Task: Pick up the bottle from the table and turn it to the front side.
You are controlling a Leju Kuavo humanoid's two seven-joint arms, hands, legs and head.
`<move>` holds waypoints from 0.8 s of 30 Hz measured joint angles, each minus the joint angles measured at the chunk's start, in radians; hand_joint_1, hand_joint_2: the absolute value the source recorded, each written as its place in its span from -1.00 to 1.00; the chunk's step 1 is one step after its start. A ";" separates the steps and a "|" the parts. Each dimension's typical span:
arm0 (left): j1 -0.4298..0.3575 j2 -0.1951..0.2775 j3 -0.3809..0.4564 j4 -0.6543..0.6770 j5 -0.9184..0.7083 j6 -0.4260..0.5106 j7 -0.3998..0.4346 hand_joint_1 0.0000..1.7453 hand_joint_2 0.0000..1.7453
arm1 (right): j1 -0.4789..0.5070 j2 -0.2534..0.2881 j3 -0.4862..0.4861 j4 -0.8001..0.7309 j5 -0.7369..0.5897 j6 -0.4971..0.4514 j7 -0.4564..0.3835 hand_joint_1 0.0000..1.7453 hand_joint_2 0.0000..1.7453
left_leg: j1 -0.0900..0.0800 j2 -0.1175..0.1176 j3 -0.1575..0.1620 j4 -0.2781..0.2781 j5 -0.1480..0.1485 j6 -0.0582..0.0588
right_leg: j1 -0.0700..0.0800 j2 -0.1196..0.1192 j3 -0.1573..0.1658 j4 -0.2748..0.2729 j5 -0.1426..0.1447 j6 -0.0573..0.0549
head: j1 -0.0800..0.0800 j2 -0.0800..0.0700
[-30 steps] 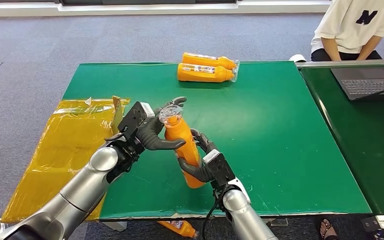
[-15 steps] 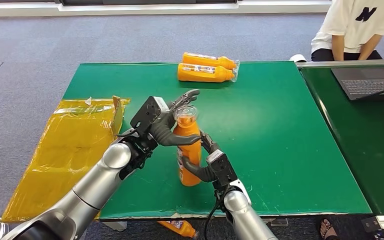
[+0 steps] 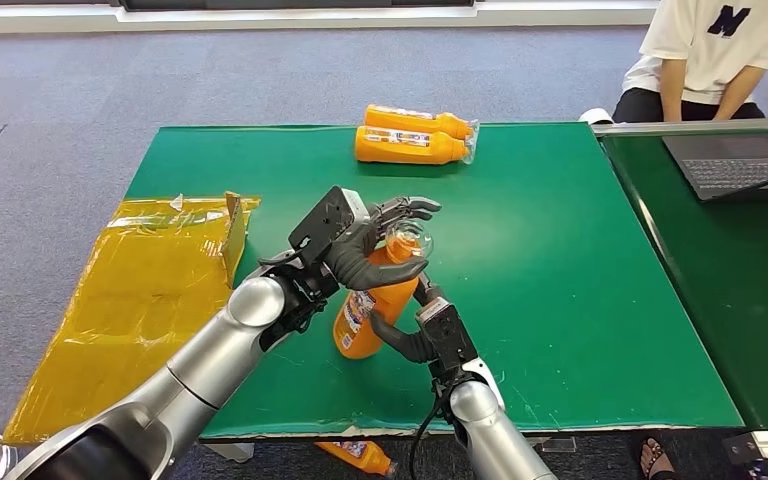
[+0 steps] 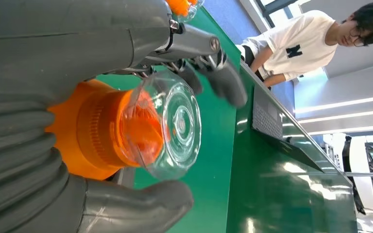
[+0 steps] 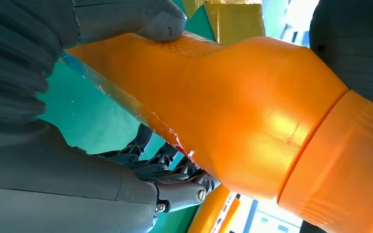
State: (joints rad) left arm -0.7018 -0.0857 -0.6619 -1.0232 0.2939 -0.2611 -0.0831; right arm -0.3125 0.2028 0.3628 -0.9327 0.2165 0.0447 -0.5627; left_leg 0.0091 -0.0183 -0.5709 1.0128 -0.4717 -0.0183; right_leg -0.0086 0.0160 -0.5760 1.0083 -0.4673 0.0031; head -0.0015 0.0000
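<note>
An orange bottle (image 3: pixel 378 305) with a clear cap (image 3: pixel 406 239) leans over the green table (image 3: pixel 560 300), cap up and to the right, base down and to the left. A white label (image 3: pixel 356 314) shows on its lower side. My left hand (image 3: pixel 362 250) is open round the neck just under the cap; the left wrist view shows its fingers (image 4: pixel 34 189) stretched out past the orange neck (image 4: pixel 102 131). My right hand (image 3: pixel 412 335) holds the body from the near right, and the bottle (image 5: pixel 233 107) lies against it in the right wrist view.
Two more orange bottles (image 3: pixel 410 146) lie side by side at the table's far edge. A yellow plastic sheet (image 3: pixel 140 290) lies on the left end. A second table carries a laptop (image 3: pixel 740 165), and a person (image 3: pixel 710 50) sits behind it. Another bottle (image 3: pixel 360 458) lies on the floor.
My left hand moved to the right, and the cap with it. The bottle has tipped from leaning left, through upright, to cap right and base left. The label now shows.
</note>
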 joint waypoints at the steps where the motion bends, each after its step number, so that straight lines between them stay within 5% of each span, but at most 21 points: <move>1: -0.003 0.000 -0.003 0.002 -0.001 -0.007 -0.003 1.00 1.00 | 0.001 0.000 -0.002 0.000 0.001 0.000 0.002 1.00 1.00 | 0.000 0.000 0.000 0.000 0.000 0.000 | 0.000 0.000 0.000 0.000 0.000 0.000 | 0.000 0.000; 24: -0.019 0.000 -0.033 0.021 -0.051 -0.051 -0.038 1.00 1.00 | -0.002 0.000 -0.010 0.018 0.014 0.015 -0.007 1.00 1.00 | 0.000 0.000 -0.001 0.000 0.000 0.000 | 0.000 0.000 0.000 0.000 0.000 0.000 | 0.000 0.000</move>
State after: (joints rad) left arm -0.7209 -0.0862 -0.6952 -1.0022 0.2426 -0.3119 -0.1214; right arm -0.3145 0.2029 0.3530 -0.9150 0.2304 0.0597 -0.5700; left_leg 0.0091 -0.0188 -0.5716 1.0128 -0.4717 -0.0183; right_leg -0.0086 0.0158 -0.5760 1.0083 -0.4673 0.0032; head -0.0015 -0.0002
